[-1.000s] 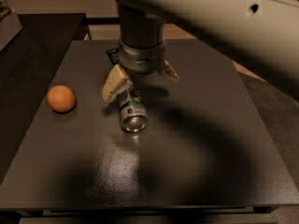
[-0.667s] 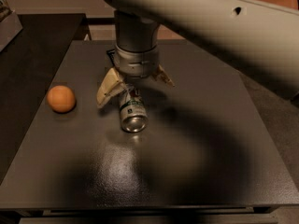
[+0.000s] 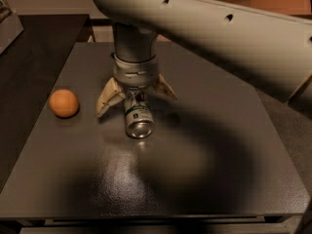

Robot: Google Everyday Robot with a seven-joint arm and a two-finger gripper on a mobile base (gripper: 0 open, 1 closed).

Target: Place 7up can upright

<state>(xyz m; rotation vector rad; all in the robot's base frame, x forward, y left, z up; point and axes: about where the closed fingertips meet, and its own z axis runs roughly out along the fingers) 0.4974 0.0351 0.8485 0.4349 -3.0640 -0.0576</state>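
The 7up can (image 3: 139,117) lies on its side on the dark table (image 3: 219,160), its shiny metal end facing the camera. My gripper (image 3: 135,99) hangs straight down over the can's far end. It is open, with one tan finger (image 3: 106,100) splayed to the left of the can and the other finger (image 3: 165,88) to the right. The can's far end is hidden under the wrist. The fingers do not touch the can.
An orange ball (image 3: 64,103) sits on the table to the left of the can. The large pale arm (image 3: 219,38) spans the upper right. A second dark surface (image 3: 34,57) adjoins at the left, with a box corner (image 3: 7,26) on it.
My gripper has shifted a little to the left and lower over the can. The can and the orange ball have stayed where they were.
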